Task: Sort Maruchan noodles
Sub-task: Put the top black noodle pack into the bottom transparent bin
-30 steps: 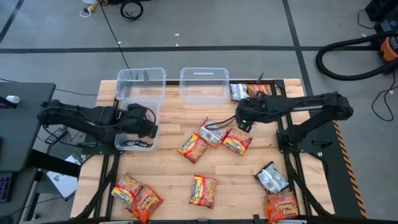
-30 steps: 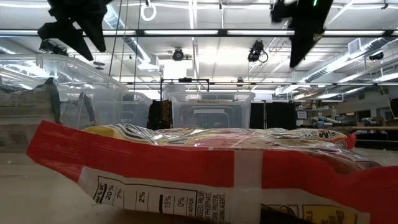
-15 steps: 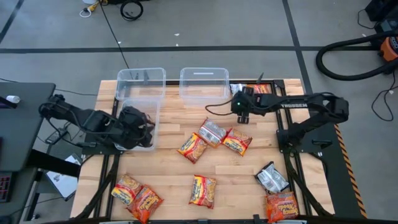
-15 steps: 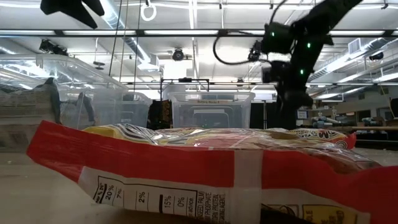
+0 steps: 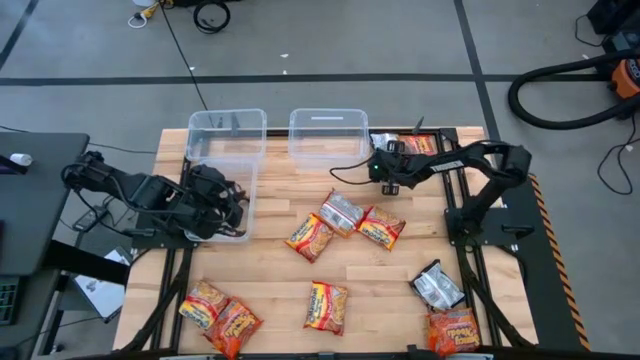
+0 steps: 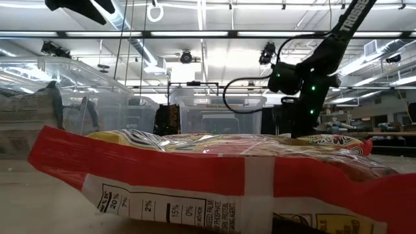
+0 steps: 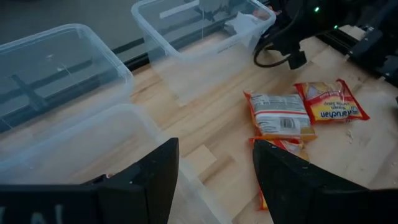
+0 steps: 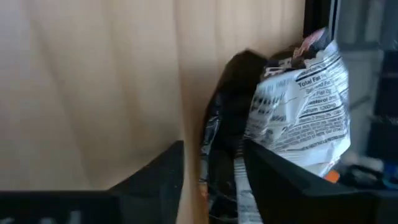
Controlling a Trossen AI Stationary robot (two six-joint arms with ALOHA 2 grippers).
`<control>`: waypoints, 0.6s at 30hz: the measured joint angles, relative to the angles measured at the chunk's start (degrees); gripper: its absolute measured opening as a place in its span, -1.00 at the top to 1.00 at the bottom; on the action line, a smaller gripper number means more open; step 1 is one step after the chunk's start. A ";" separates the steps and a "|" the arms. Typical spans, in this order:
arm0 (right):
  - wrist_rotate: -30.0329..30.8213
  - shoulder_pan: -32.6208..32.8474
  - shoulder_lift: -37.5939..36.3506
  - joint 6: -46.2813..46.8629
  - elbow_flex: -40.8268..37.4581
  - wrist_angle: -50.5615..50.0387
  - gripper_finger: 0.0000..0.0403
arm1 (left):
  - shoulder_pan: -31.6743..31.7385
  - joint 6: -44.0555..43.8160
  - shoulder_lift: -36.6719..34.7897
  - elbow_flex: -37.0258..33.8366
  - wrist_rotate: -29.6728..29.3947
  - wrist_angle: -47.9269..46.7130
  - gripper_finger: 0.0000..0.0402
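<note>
Ramen packets lie scattered on the wooden table: a cluster of three (image 5: 345, 222) at the middle, several along the near edge, and a silver-black one (image 5: 384, 148) beside an orange one (image 5: 421, 144) at the far right corner. My right gripper (image 5: 383, 172) is low at that corner, open, its fingers either side of the silver-black packet's (image 8: 298, 112) dark crinkled edge. My left gripper (image 7: 214, 180) is open, holds nothing, and hovers over the near clear bin (image 5: 222, 200). My right gripper has the silver-black packet's edge (image 8: 219, 155) between its open fingers, coming at it low from the table's near side. The packet lies flat on the table. I cannot tell whether the fingers touch it.
Two more clear bins (image 5: 227, 133) (image 5: 328, 135) stand along the far edge. A black frame rail (image 8: 320, 18) runs just behind the corner packets. A yellow-and-red packet (image 6: 195, 175) fills the foreground of the low view. Bare wood lies between the bins and the middle cluster.
My right gripper has moved from above the middle cluster toward the far edge and down to the silver-black packet at the far right corner. My left gripper has risen and drawn slightly toward the table's left, over the near bin. No packet has moved.
</note>
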 joint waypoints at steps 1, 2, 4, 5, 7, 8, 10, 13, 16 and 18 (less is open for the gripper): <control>1.22 0.00 0.54 1.17 0.00 -0.02 0.30 | -0.01 0.00 -0.10 0.00 0.23 0.07 -0.05; 2.00 0.00 0.85 2.77 0.01 -0.31 0.40 | -0.01 0.03 -0.13 0.00 0.33 0.12 -0.05; 2.38 0.10 1.00 6.27 0.02 -1.53 0.65 | -0.03 0.57 -0.13 0.00 0.33 0.20 -0.05; 2.28 0.21 0.86 8.16 0.02 -2.45 0.79 | -0.01 1.30 -0.13 0.00 0.33 0.50 -0.05; 2.12 1.03 -0.33 11.26 0.02 -5.29 0.94 | -0.05 3.74 -0.04 0.00 0.59 2.37 -0.05; 2.05 1.74 -1.32 12.79 0.03 -7.09 0.94 | -0.03 5.31 0.24 0.00 0.87 3.49 -0.05; 1.57 3.97 -4.34 15.60 0.69 -13.09 0.95 | -0.03 8.45 0.65 -0.04 1.91 5.55 -0.05; -3.58 8.08 -10.86 18.83 3.05 -22.94 0.97 | -0.03 11.49 1.06 -0.04 4.13 7.57 -0.05; -11.35 12.73 -17.86 23.61 7.51 -32.68 0.97 | -0.03 13.86 2.03 -0.04 4.66 9.80 -0.05; -17.93 15.57 -21.87 28.43 11.75 -38.13 0.98 | -0.03 16.56 2.88 -0.08 4.83 11.76 -0.05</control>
